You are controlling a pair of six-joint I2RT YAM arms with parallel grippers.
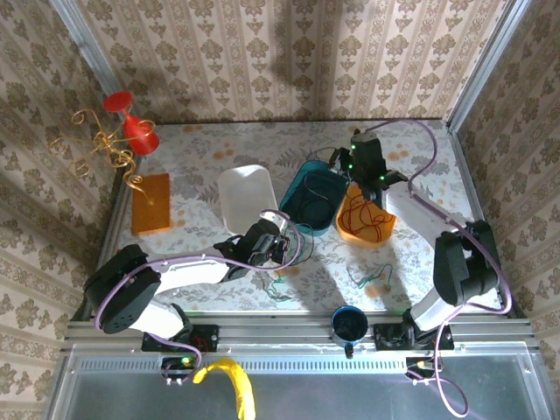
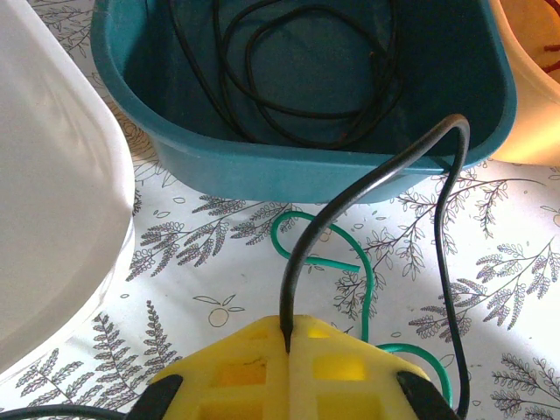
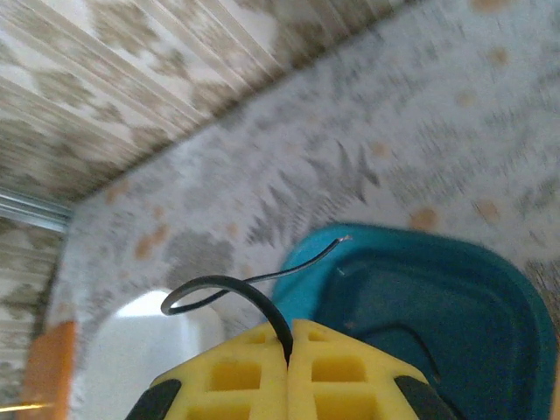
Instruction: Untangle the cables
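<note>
The black cable (image 2: 287, 297), the green cable (image 2: 368, 297) and the red cable (image 1: 359, 216) are each of plain colour. There are a teal tub (image 2: 297, 171), a white tub (image 2: 52, 175) and an orange tub (image 1: 349, 234). The table cover (image 2: 219, 289) shows grey fern leaves on white.

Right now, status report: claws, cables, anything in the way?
Left claw shut on black cable; right claw likewise, over teal bin. More black cable coiled in bin. Green cable on table beneath left's line, may snag.

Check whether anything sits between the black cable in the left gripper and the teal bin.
Nothing visible does. The left gripper pinches the black cable right before the teal bin's near wall; a green cable lies on the table below.
</note>
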